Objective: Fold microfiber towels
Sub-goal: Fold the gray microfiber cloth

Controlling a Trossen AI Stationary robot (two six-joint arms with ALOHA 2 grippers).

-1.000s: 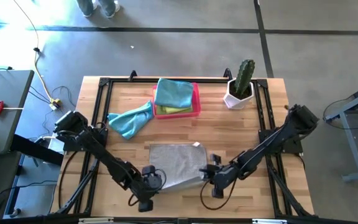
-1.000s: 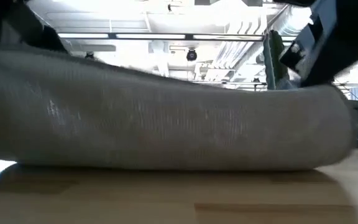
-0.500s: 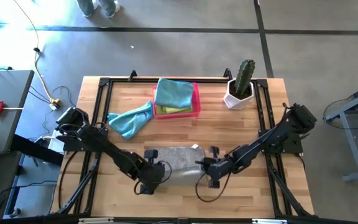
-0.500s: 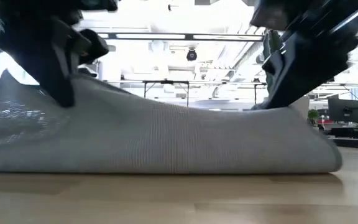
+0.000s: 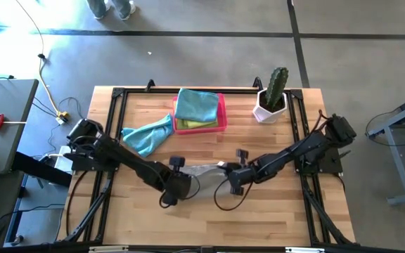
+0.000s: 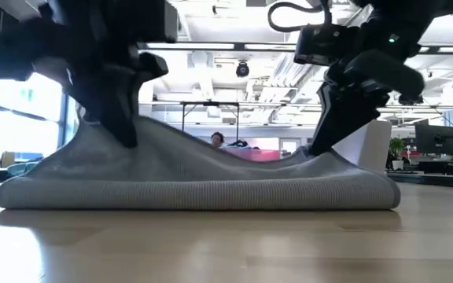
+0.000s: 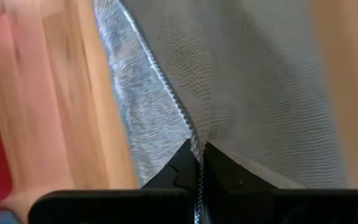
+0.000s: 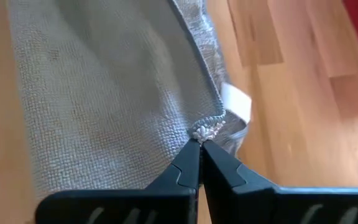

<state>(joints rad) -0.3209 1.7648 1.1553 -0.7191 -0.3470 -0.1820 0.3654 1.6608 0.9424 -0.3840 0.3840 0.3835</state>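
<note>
Grey towel point(image 5: 204, 174): lies mid-bench, already doubled over, long axis running left to right between the two arms.
Left gripper point(image 5: 181, 184): pinched shut on the towel's left corner.
Right gripper point(image 5: 232, 180): pinched shut on the right corner.
Key relation: both held corners sit over the towel's far edge; setting them down there looks next.
Nearer arm: neither; each holds its own end.
Other towels point(image 5: 146, 135): farther back, by the pink tray point(image 5: 223, 112).

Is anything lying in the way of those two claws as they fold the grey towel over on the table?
Nothing visible. The left gripper and right gripper are each shut on a corner of the grey towel, and the wood beyond it is bare. The blue towel and pink tray lie farther back.
</note>
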